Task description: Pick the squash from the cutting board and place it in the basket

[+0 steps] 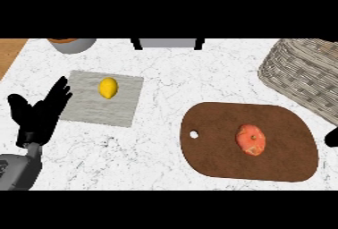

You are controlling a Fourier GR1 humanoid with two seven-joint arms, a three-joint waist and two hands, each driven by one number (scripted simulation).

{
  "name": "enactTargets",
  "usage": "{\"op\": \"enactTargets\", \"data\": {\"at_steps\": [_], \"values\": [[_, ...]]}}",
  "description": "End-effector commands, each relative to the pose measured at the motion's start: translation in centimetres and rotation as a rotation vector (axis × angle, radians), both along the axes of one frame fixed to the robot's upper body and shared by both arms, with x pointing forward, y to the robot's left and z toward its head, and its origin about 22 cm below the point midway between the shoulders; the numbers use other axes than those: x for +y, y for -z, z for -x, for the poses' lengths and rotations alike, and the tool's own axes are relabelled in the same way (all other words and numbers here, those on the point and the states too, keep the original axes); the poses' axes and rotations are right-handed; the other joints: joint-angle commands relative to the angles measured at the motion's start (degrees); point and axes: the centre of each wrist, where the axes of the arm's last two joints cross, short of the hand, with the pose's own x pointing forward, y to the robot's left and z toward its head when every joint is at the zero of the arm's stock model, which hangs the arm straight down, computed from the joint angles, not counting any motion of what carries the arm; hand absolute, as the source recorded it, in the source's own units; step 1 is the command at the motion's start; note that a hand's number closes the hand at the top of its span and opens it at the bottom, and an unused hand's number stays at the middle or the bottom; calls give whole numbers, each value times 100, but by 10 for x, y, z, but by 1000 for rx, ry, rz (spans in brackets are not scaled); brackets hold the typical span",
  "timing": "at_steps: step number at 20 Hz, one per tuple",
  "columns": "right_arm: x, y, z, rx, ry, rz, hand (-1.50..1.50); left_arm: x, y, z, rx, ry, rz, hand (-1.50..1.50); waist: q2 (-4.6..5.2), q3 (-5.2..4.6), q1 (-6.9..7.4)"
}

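Squash (251, 139) lies on the board (218, 152), at about the board's centre, well away from the small hang-hole at the board's left end. It is orange-red, a stubby oval, its long axis running near-far in the head view with a slight tilt; short axis runs left-right. Nothing touches it. Basket (300, 74), woven, sits at the far right, partly cut by the view's edge, its near wall just beyond the board's far-right rim. So the carry path runs from the squash away and to the right. Right hand (331, 136) shows only as a dark sliver at the right edge, level with the squash and just off the board's right end; whether its fingers are spread or curled cannot be told. Left hand (40, 114) stands at the far left, fingers straight and upward, released, holding nothing, resting over the edge of a grey mat (86, 105). A lemon (108, 87) lies on that mat, not part of the job. Judgement: right hand is much the nearer, both to the squash and to the basket; the squash lies to its left across a short stretch of bare board. A grasp closing across the short axis, fingers approaching from the right side, looks the natural fit. Pick not yet begun. A grey pot (73, 44) and a dark-framed object sit at the far edge.
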Motion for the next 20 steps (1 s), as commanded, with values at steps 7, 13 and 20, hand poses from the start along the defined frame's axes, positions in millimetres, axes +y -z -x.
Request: {"op": "enactTargets", "data": {"at_steps": [7,13,20], "values": [[-64,-16,-5,233,-81,-17,-150,1,-17,-2,0,5,2,0,14,19,-13],[-111,1,11,169,-52,-143,-150,3,-10,7,-8,-11,5,0,16,27,-23],[-120,74,24,188,-75,-206,-150,1,-9,-6,2,-9,15,0,35,27,-25]]}}
